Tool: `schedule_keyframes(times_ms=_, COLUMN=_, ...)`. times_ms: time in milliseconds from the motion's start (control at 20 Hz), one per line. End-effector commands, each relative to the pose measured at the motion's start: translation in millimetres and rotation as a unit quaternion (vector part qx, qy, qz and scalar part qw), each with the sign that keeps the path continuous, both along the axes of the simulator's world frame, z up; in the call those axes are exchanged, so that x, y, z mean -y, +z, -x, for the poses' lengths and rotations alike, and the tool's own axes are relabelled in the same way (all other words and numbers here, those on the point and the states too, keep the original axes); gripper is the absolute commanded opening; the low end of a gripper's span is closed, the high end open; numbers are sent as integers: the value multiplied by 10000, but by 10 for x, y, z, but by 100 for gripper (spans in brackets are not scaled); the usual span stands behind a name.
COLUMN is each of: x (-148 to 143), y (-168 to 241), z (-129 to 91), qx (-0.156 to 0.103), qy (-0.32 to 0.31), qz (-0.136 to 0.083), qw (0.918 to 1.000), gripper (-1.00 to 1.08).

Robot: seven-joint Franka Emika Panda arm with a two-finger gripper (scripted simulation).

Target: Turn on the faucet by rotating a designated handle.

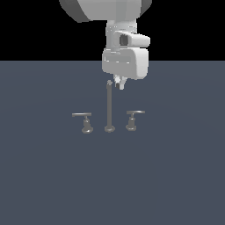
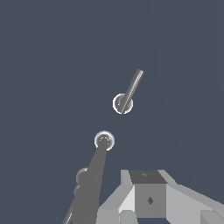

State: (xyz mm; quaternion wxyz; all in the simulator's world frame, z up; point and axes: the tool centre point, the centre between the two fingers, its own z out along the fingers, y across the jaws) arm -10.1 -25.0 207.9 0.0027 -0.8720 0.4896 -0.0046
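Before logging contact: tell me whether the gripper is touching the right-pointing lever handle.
Apart. The exterior view shows the gripper hanging above and to the left of the designated handle, bare floor between them.

Flat, even simulator light, dim overall; the slate-blue floor (image 1: 176,176) shows no cast shadows around the faucet (image 1: 109,107), and above the floor's far edge the background is pure black. The white arm housing (image 1: 125,61) above the spout is the brightest area, shaded softly on its underside, no glare. Both views are low-resolution with jagged edges but no motion blur or edge distortion; in the wrist view the spout post (image 2: 89,183) looks flat and crisp-edged up close.
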Motion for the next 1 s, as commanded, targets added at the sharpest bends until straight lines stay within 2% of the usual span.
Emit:
schedule_keyframes(times_ms=0, x=95, y=-173, z=-129, qx=-5, qy=-311, qz=4, qw=9995, gripper=-100)
schedule_keyframes(times_ms=450, x=492, y=-763, z=-526, qx=-33, qy=-1383, qz=10, qw=9904, gripper=-100)
schedule_keyframes(times_ms=950, x=801, y=-1140, z=-740, qx=-49, qy=-2086, qz=-1, qw=9780, gripper=-100)
